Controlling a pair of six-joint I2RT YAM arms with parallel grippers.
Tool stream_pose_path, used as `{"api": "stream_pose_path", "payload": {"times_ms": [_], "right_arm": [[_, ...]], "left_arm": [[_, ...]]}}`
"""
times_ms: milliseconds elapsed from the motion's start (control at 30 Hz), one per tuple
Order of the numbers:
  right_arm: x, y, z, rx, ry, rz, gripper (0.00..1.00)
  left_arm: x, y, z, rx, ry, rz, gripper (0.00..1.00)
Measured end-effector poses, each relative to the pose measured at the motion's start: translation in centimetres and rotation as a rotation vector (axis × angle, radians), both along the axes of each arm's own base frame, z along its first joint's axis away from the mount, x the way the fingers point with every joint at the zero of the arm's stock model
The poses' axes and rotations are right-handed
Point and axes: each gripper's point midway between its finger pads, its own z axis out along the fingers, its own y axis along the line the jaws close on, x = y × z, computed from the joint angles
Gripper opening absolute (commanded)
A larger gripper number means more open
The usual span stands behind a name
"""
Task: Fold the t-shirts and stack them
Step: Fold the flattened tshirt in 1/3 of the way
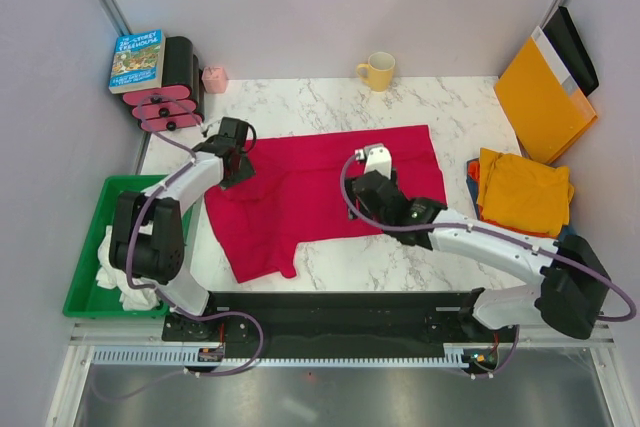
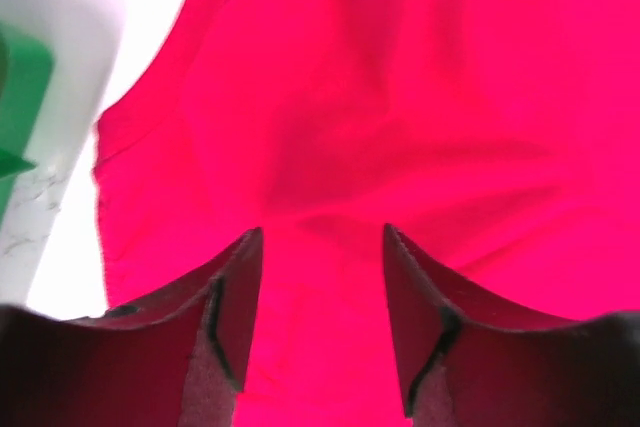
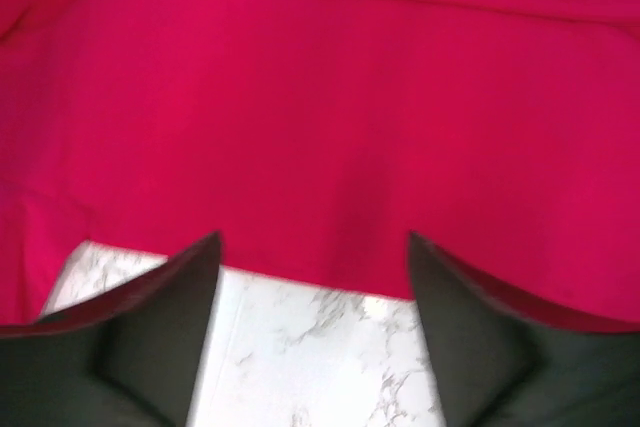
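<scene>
Your red shirt (image 1: 330, 192) lies spread mid-frame on the desk (image 1: 400, 267), partly folded. Left jaws and right jaws hang apart over it, gripping nothing. A folded stack (image 1: 525, 192) sits at right; white cloth (image 1: 115, 272) waits in the bin (image 1: 90, 237), lower left. Much likely remains.

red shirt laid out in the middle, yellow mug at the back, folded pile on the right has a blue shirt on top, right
Not quite: in the top external view the folded pile on the right has a mustard-yellow shirt on top, not blue. The red shirt is laid out in the middle and the yellow mug stands at the back.
</scene>
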Motion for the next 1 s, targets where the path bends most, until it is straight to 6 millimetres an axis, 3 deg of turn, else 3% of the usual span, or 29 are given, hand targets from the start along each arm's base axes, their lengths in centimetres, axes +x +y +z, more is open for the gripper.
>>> {"api": "stream_pose_path", "payload": {"times_ms": [33, 100, 233, 367, 567, 633, 733, 1000], "right_arm": [[1.3, -0.3, 0.6, 0.007, -0.006, -0.033, 0.25], [4.4, -1.3, 1.8, 0.017, -0.019, -0.114, 0.00], [11.9, -3.8, 3.3, 0.053, -0.035, -0.315, 0.00], [17.5, -6.4, 1.1, 0.026, -0.005, -0.443, 0.00], [22.4, -9.8, -4.6, -0.026, 0.088, -0.539, 0.00], [24.3, -10.5, -5.8, -0.037, 0.097, -0.557, 0.00], [25.6, -10.7, -6.8, -0.046, 0.106, -0.560, 0.00], [27.9, -11.7, -8.4, -0.003, 0.136, -0.581, 0.00]], "left_arm": [[0.6, -0.4, 0.7, -0.015, -0.018, -0.008, 0.50], [2.0, -1.1, 2.1, -0.041, -0.056, -0.029, 0.42], [6.2, -3.0, 4.7, -0.094, -0.138, -0.087, 0.36], [9.1, -4.7, 4.0, -0.132, -0.133, -0.148, 0.35], [9.8, -5.4, -0.6, -0.134, -0.033, -0.178, 0.34], [10.1, -5.5, -1.9, -0.131, -0.007, -0.178, 0.34], [10.4, -5.6, -3.2, -0.130, 0.017, -0.178, 0.34], [11.4, -5.6, -3.2, -0.126, 0.008, -0.176, 0.35]]}}
